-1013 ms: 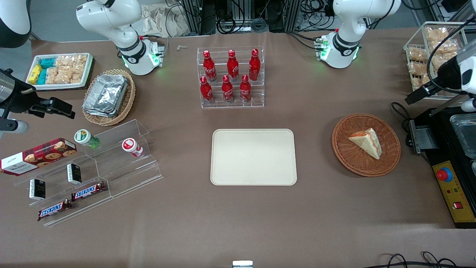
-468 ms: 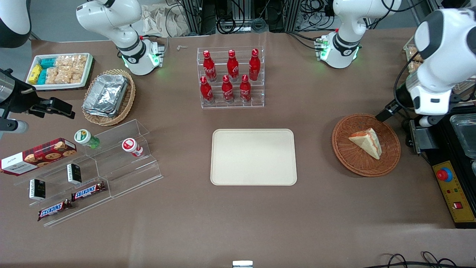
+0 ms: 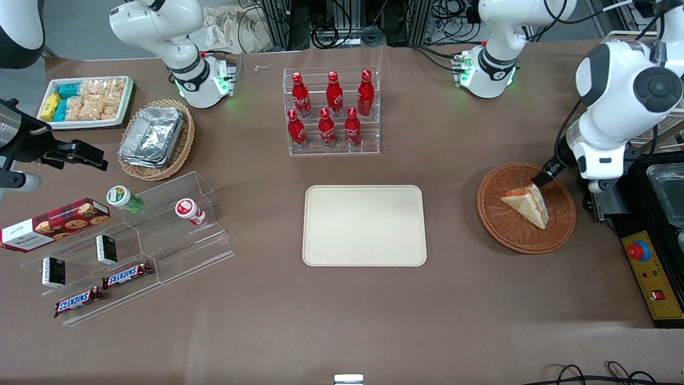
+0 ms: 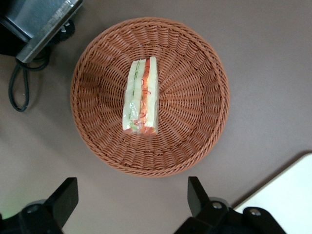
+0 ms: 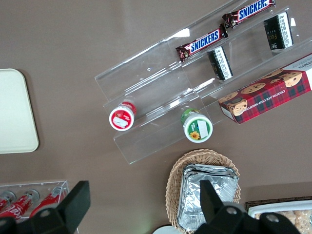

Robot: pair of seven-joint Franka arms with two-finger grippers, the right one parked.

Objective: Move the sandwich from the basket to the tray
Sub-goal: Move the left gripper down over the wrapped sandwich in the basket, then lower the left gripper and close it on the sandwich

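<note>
The gripper (image 4: pixel 129 204) hangs above the basket (image 4: pixel 200 58) with jaws wide and empty, so an off-centre descent could crush the soft sandwich (image 4: pixel 141 96) or catch the wicker.

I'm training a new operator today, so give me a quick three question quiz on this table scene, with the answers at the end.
1. True or false: the sandwich already lies on the tray.
2. Multiple choice: the gripper is A) shut on the sandwich, B) open above the basket, C) resting on the tray.
3. Fill in the missing word: the rack that stands farther from the front camera than the tray holds red ____.

Key
1. False: it lies in the basket, and the tray holds nothing.
2. B: both fingers are spread wide, touching nothing.
3. bottles
</note>
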